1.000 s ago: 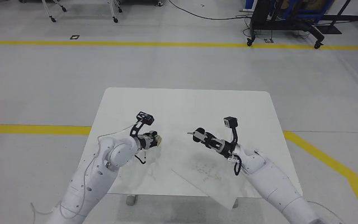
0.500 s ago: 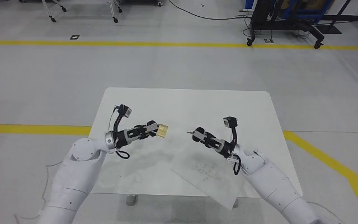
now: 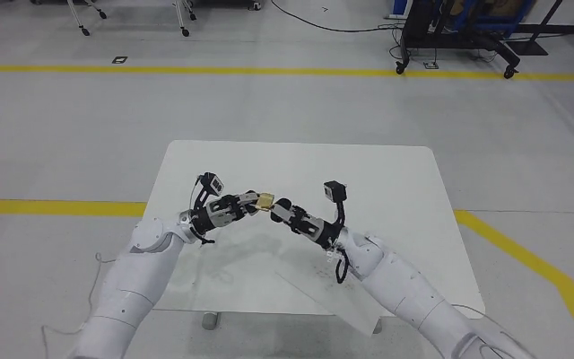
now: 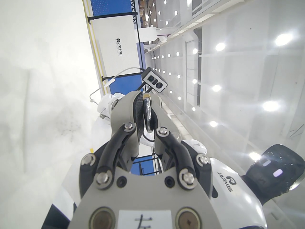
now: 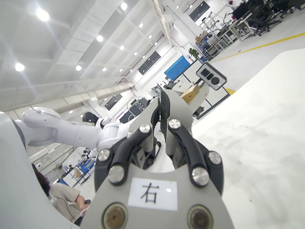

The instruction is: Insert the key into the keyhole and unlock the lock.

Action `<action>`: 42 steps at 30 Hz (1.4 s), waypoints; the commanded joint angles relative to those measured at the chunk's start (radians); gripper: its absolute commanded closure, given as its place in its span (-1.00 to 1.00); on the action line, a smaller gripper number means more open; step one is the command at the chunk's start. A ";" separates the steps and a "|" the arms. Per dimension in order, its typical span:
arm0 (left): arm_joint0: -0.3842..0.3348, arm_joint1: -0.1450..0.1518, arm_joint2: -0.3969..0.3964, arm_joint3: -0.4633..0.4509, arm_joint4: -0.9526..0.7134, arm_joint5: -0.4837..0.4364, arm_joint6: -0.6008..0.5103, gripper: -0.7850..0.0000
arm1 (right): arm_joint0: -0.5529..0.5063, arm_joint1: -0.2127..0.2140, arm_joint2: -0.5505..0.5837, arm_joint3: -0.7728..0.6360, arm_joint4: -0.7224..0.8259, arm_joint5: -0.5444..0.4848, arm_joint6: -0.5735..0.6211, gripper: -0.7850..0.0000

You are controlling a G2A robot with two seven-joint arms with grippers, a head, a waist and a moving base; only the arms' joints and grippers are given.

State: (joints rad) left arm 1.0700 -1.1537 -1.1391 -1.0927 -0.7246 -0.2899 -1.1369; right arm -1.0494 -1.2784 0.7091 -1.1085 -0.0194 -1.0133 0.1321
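Note:
A brass padlock hangs above the middle of the white table, held by my left gripper. In the left wrist view that gripper is shut on the lock's silver shackle. My right gripper sits right against the padlock from the other side, shut on the key. The key itself is hidden between the gripper and the lock. In the right wrist view the pads of the right gripper are pressed together, and the brass padlock shows just past them.
A thin pale sheet lies on the table's front right part and overhangs the front edge. Both arms hover over the table's middle. Bare white surface stretches toward the far edge and the right side.
My right gripper has moved left to meet the padlock. My left arm swung its elbow outward and carried the lock slightly right and up; the gap between the two has closed.

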 commanded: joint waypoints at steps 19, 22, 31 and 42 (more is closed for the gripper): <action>-0.033 -0.016 0.018 0.049 -0.023 -0.030 -0.085 1.00 | -0.016 -0.032 0.061 -0.022 -0.149 0.001 -0.217 1.00; -0.033 -0.017 0.017 0.042 -0.024 -0.051 -0.106 1.00 | -0.030 -0.026 0.083 -0.040 -0.150 0.001 -0.240 1.00; -0.036 -0.021 0.010 0.055 -0.057 -0.057 -0.138 1.00 | -0.058 -0.015 0.104 -0.071 -0.136 0.001 -0.259 1.00; -0.038 -0.024 0.012 0.030 -0.060 -0.142 -0.252 1.00 | -0.035 -0.037 0.090 -0.009 -0.092 0.001 -0.272 1.00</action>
State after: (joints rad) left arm 1.0328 -1.1769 -1.1274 -1.0631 -0.7822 -0.4308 -1.3877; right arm -1.0870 -1.3130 0.8015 -1.1216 -0.1127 -1.0123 -0.1434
